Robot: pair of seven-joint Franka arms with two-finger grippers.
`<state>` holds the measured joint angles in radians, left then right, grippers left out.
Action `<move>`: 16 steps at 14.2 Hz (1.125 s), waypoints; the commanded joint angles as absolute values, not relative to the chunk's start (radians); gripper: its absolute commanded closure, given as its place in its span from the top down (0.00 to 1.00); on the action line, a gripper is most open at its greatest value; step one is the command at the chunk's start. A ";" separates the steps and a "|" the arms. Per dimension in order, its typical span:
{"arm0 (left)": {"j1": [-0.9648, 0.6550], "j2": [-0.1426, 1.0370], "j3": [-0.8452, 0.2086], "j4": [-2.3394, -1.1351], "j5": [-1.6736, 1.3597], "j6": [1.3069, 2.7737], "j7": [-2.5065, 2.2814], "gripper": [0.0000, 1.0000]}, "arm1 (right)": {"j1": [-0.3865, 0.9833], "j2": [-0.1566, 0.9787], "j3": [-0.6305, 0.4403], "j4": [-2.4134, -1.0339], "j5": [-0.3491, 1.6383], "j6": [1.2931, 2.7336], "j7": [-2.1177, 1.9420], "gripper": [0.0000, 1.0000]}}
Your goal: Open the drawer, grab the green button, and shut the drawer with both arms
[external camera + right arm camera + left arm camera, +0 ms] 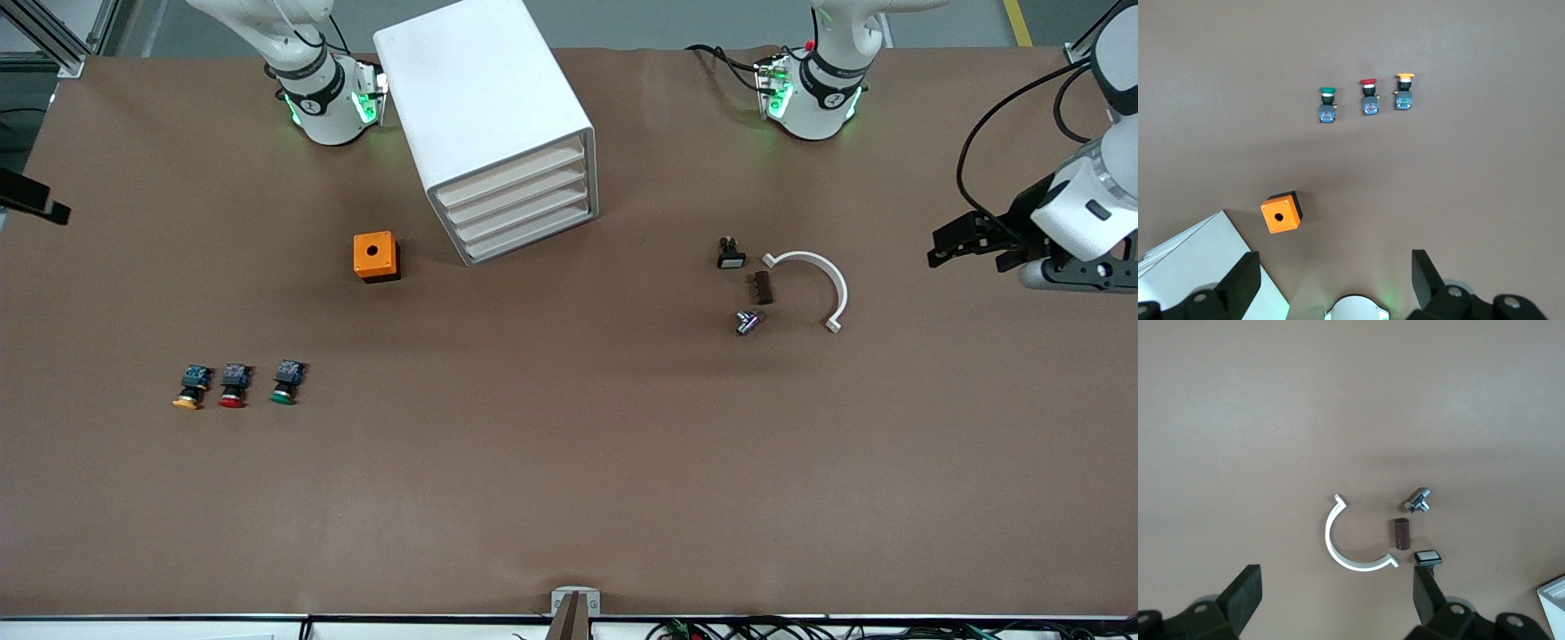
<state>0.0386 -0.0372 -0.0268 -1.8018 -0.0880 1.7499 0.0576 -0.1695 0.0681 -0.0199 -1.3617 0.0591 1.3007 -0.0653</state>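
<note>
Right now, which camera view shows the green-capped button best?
The right wrist view shows the green-capped button best: its green cap and black-and-blue body are distinct, in a row with the red-capped button and the yellow-orange-capped button. The front view also shows it, but smaller. The left wrist view does not show it.

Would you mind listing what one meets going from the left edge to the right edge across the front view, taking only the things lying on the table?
Yellow-orange button → red button → green button → orange box → white drawer cabinet → small black piece → small metal fitting → brown block → white curved bracket.
</note>
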 commanded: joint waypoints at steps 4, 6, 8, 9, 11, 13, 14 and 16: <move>0.055 -0.066 -0.034 -1.796 -0.023 1.770 0.081 1.00 | -0.130 -0.127 0.005 -1.621 0.023 1.440 -0.074 1.00; 0.049 -0.055 -0.034 -1.769 -0.021 1.772 0.081 1.00 | -0.111 -0.155 0.002 -1.660 0.021 1.468 -0.074 1.00; 0.040 -0.049 -0.034 -1.747 -0.009 1.775 0.080 1.00 | -0.089 -0.163 -0.002 -1.667 0.009 1.476 -0.074 1.00; 0.031 -0.040 -0.032 -1.737 0.000 1.785 0.080 1.00 | -0.078 -0.167 -0.005 -1.675 0.006 1.482 -0.074 1.00; 0.002 -0.015 -0.008 -1.698 0.002 1.787 0.080 1.00 | -0.075 -0.187 -0.003 -1.706 -0.006 1.522 -0.074 1.00; -0.044 0.006 0.040 -1.664 0.000 1.787 0.080 1.00 | -0.080 -0.192 -0.005 -1.712 -0.006 1.528 -0.074 1.00; -0.038 0.008 0.040 -1.655 0.000 1.787 0.080 1.00 | -0.080 -0.193 -0.006 -1.720 -0.006 1.528 -0.072 1.00; -0.035 0.008 0.040 -1.655 0.000 1.787 0.080 1.00 | -0.080 -0.207 -0.008 -1.738 -0.006 1.537 -0.072 1.00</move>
